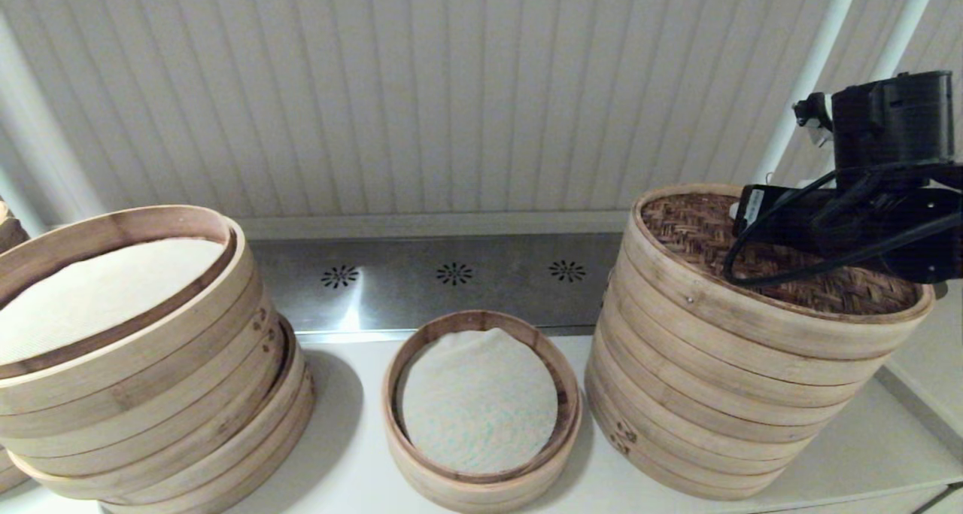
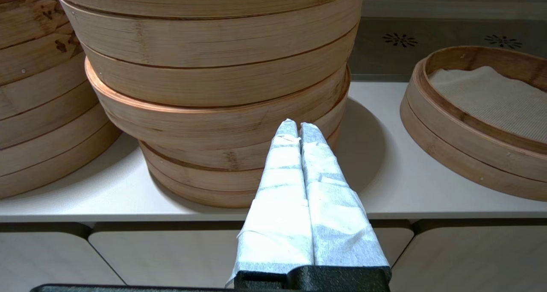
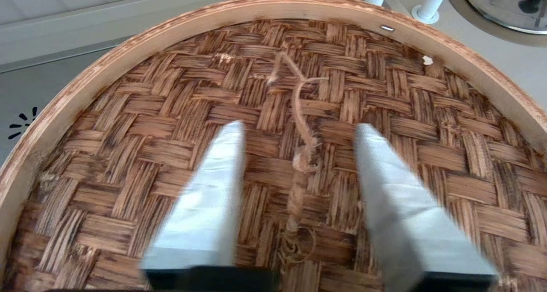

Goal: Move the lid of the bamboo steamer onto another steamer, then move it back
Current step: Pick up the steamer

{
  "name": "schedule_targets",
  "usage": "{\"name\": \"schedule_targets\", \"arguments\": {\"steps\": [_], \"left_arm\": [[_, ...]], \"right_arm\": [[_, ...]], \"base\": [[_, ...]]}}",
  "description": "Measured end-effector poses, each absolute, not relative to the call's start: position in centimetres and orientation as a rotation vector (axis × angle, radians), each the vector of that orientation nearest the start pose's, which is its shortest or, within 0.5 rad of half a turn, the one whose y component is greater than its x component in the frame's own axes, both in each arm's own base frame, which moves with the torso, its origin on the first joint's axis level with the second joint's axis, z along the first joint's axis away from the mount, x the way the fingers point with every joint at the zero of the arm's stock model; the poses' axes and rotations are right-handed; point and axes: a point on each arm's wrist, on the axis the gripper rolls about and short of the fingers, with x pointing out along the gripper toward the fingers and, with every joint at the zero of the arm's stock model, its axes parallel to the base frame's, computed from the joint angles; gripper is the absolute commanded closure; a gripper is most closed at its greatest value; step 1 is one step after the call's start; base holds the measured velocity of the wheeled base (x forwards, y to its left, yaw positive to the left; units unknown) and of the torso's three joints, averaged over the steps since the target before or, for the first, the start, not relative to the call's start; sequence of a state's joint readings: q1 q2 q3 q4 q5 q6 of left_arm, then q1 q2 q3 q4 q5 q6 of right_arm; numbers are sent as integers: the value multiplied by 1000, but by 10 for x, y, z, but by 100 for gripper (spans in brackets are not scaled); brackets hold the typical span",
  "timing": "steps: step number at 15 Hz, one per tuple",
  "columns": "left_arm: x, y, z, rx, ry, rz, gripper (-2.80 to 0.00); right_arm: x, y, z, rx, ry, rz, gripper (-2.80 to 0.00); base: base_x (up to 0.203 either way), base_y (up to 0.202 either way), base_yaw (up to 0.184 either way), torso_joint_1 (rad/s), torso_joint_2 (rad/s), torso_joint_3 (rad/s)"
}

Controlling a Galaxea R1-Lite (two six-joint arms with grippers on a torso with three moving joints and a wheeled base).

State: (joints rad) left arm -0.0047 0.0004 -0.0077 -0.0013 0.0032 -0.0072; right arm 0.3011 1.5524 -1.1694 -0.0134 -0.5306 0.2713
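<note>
Tall steamer stack (image 1: 715,393), right of the counter (image 1: 346,454): I see the bamboo steamer lid (image 1: 782,273) seated on top.

Leaning stack (image 1: 143,363), left: open, cream liner. Collision hazard if my carry swings wide.

Single-tier steamer (image 1: 481,401), between the stacks: white liner, the destination. A low pass could clip its rim.

Right gripper (image 3: 299,134): fingers spread, straddling the twine loop (image 3: 299,108) above the weave. Thin, frayed twine; I judge a slip or an off-centre, tilting lift likely.

Left gripper (image 2: 298,127): fingers pressed together, empty, parked off the counter's front edge.
</note>
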Motion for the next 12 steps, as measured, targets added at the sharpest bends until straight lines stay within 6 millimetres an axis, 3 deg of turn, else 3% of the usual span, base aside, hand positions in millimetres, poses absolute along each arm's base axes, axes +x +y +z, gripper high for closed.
{"name": "schedule_targets", "arguments": {"steps": [12], "left_arm": [[-23,0,78,-7,-9,-2,0]], "right_arm": [[271,73,272,133,259,-257,0]], "base": [[0,0,0,0,0,0]]}}
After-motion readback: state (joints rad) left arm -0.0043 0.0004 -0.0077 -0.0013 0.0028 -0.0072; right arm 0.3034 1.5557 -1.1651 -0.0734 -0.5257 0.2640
